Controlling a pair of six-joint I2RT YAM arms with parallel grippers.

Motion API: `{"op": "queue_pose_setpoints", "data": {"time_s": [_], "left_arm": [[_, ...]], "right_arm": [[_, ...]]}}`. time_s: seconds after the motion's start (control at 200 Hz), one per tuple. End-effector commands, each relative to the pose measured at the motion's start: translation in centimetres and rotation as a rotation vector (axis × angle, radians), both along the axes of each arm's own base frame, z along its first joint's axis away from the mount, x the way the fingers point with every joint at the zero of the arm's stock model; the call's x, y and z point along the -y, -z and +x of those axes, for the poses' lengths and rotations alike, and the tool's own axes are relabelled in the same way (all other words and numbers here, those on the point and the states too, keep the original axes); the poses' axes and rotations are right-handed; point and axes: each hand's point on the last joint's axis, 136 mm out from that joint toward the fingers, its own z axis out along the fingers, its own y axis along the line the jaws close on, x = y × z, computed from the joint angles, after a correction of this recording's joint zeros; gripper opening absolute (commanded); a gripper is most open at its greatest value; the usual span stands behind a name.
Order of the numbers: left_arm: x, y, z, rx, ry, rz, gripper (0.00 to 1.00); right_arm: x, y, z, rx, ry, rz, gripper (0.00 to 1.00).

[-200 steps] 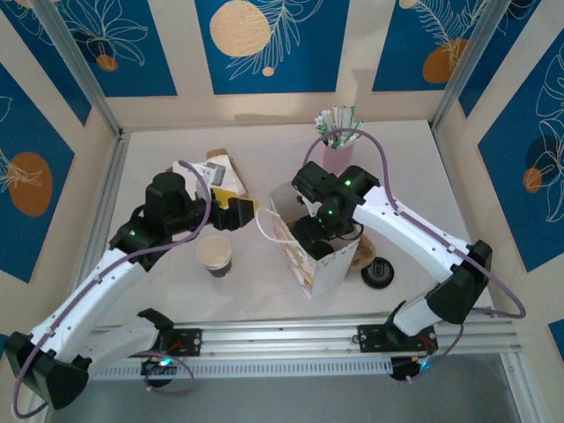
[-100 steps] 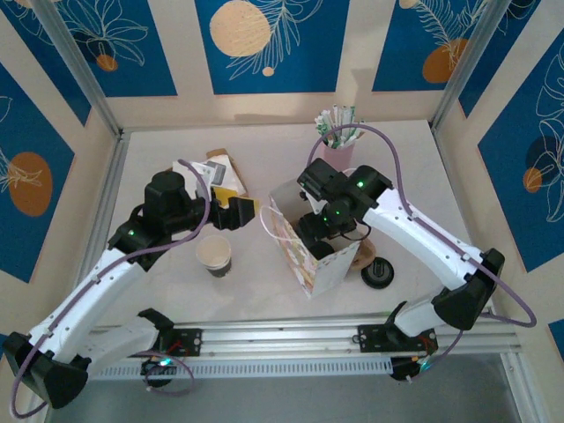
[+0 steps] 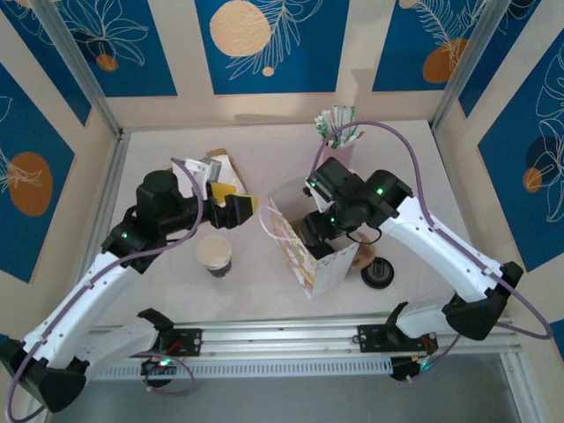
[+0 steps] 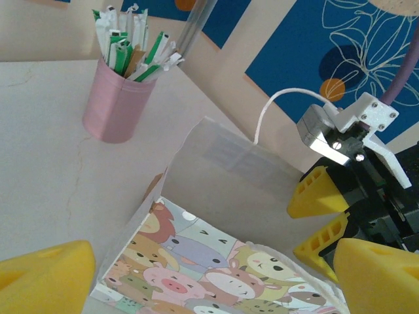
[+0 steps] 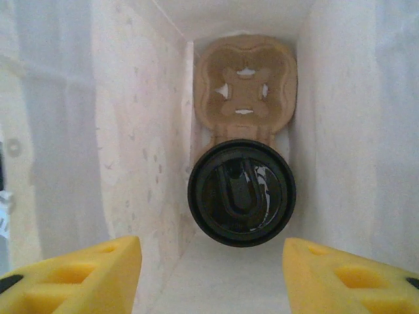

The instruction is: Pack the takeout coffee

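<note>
Right arm (image 3: 423, 238) raised a little, right gripper (image 5: 213, 265) over takeout coffee (image 5: 241, 193) in bag (image 5: 131, 131)

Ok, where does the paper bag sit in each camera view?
Top: paper bag centre, right claw at its mouth.
Left wrist: bag lower middle, cartoon side facing.
Right wrist: bag's white inner walls around the lidded cup.
Shared landmark: the right claw's yellow fingers.

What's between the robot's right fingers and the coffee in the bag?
Nothing. In the right wrist view the stretch from the right fingers to the takeout coffee is bare; only the white walls of the bag run alongside.
</note>
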Motion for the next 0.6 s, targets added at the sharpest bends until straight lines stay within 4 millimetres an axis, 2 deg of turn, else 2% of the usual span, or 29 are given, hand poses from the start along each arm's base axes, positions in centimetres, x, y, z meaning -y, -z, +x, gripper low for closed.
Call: {"op": "queue_pose_setpoints", "data": {"time_s": [0.0, 0.475, 0.595], "left_arm": [[0.3, -2.8, -1.0, 0.049, 0.033, -0.062, 0.94], [0.4, -5.1, -2.2, 0.068, 0.065, -0.151, 1.00], [0.4, -5.7, -2.5, 0.070, 0.074, -0.168, 1.00]], "right_arm": [[-0.2, -2.4, 0.0, 0.076, -0.004, 0.060, 0.59], [0.5, -8.2, -1.4, 0.261, -0.013, 0.306, 0.60], [1.1, -9.7, -1.7, 0.317, -0.006, 0.373, 0.63]]}}
